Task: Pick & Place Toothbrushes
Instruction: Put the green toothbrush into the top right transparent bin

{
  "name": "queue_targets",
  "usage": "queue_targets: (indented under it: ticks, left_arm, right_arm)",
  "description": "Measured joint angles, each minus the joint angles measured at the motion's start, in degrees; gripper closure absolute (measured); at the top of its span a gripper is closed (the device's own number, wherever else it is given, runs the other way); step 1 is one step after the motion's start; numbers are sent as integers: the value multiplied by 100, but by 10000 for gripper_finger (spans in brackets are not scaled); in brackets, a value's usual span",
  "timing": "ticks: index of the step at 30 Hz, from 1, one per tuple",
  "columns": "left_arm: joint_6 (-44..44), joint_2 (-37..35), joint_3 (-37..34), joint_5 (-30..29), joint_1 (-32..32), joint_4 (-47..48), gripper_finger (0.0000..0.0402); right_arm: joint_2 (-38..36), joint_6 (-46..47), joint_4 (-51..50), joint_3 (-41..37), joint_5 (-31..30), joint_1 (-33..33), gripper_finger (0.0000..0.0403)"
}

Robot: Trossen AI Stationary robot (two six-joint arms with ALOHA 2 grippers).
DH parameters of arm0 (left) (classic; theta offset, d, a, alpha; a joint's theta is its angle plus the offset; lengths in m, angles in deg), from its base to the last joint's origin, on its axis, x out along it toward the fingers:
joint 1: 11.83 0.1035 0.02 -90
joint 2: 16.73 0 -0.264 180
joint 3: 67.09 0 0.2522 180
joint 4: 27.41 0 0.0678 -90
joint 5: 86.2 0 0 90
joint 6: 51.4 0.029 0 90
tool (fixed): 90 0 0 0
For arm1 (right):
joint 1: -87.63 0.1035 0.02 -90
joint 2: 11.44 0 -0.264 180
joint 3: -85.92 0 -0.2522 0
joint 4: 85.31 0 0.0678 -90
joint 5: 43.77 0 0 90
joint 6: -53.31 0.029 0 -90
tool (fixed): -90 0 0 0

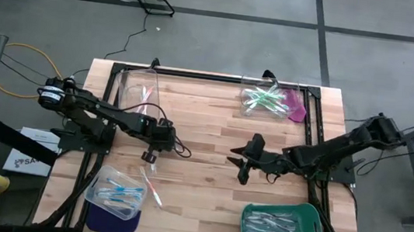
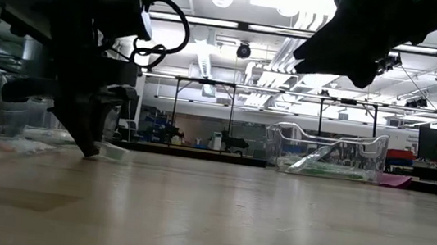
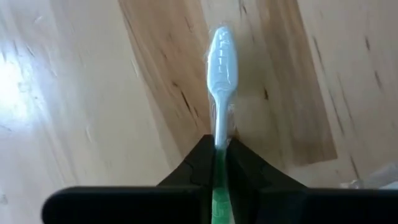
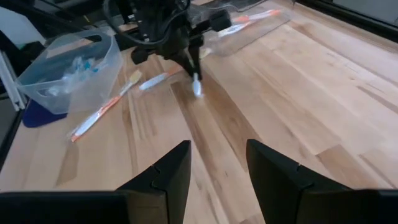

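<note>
Three clear bins (image 1: 115,192), one green tray (image 1: 318,222)

The wooden table (image 1: 213,132) carries four containers. A clear bin (image 1: 138,86) stands upright near the far left corner, and another clear bin (image 1: 270,100) sits near the far right corner, with a magenta cloth (image 1: 297,105) just beside it. At the near left corner a clear tub (image 1: 114,191) rests on a dark blue mat (image 1: 109,219). At the near right corner stands a green tray (image 1: 283,230). Yellow and black cables (image 1: 23,52) trail over the grey floor (image 1: 223,40) left of the table.
</note>
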State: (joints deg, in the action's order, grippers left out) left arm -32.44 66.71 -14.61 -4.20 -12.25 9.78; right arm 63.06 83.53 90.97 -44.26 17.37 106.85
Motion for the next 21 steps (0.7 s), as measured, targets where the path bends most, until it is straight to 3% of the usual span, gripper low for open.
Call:
queue_targets:
  ticks: [5,13,21]
  left_arm:
    - [84,4,10,-121,7,-144,369]
    - [42,4,487,101,-4,-54,387]
    - [57,4,1117,242,-643,70,381]
  right_arm:
    - [314,-3,394,0,1,130,255]
    - [587,-3,747,0,8,223,255]
    - [754,-3,851,0,-20,216,255]
